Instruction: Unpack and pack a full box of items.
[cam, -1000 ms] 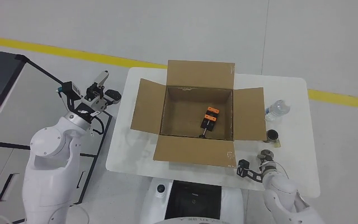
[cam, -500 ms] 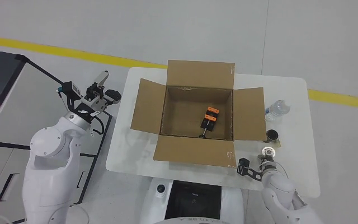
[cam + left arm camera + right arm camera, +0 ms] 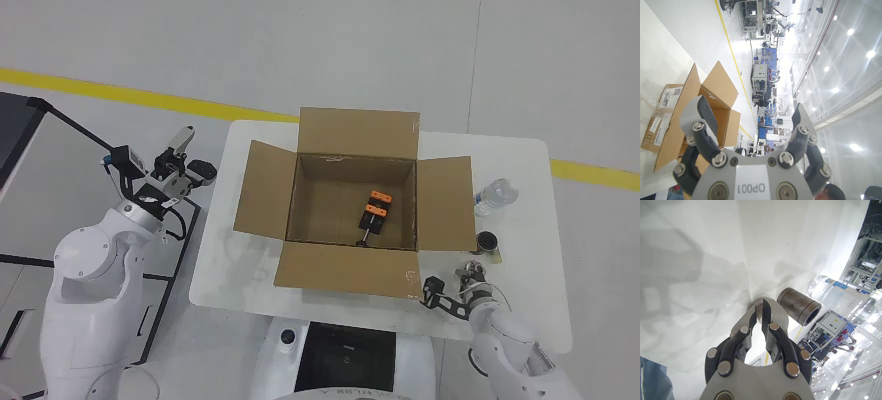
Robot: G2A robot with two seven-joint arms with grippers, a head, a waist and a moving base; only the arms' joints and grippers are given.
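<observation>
An open cardboard box (image 3: pixel 358 131) stands mid-table, and an orange and black clamp (image 3: pixel 373 214) lies on its floor. My right gripper (image 3: pixel 468 273) (image 3: pixel 759 307) hangs low over the table's front right, just past the box's corner flap, shut and empty by a small round metal part (image 3: pixel 758 301). Close beside it lies a dark metal cylinder (image 3: pixel 488 243) (image 3: pixel 798 306). My left gripper (image 3: pixel 184 148) (image 3: pixel 750 103) is held open and empty off the table's left side, facing the box (image 3: pixel 719 89).
A clear water bottle (image 3: pixel 495 194) (image 3: pixel 838 291) lies on the white table (image 3: pixel 520 160) to the right of the box, beyond the cylinder. The box's four flaps are spread outward. A black frame stands on the floor at far left.
My right gripper has moved away from the table's front edge and a little toward the box. The left arm has kept still.
</observation>
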